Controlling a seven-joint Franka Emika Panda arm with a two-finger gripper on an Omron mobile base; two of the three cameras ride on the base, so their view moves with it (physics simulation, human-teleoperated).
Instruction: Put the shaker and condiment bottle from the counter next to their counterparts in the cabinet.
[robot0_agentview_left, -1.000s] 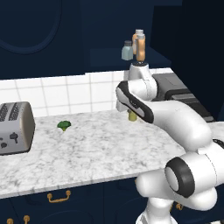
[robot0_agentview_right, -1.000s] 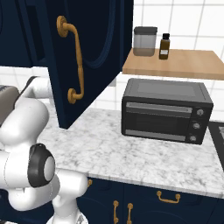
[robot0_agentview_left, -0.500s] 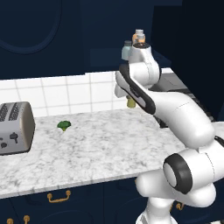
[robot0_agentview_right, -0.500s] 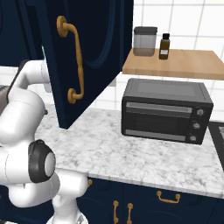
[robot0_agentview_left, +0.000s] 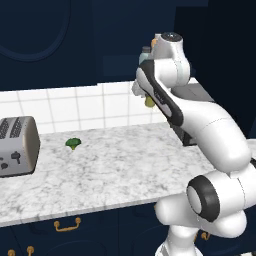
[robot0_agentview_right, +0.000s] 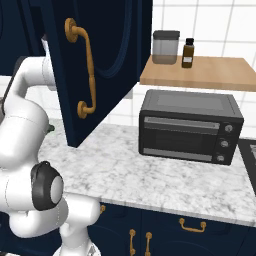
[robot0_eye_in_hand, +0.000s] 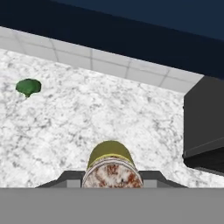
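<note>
Gripper (robot0_eye_in_hand: 111, 177): fingers pinched on the shaker (robot0_eye_in_hand: 110, 159), which is lifted clear above the counter (robot0_eye_in_hand: 87, 127). Arm raised high, hand beside the cabinet (robot0_agentview_left: 125, 35) shelf at 12 o'clock; broccoli (robot0_eye_in_hand: 28, 86) at 10 o'clock.

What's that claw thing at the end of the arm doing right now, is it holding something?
End effector: shut on the shaker, a small yellow-green one, held up above the counter.
</note>
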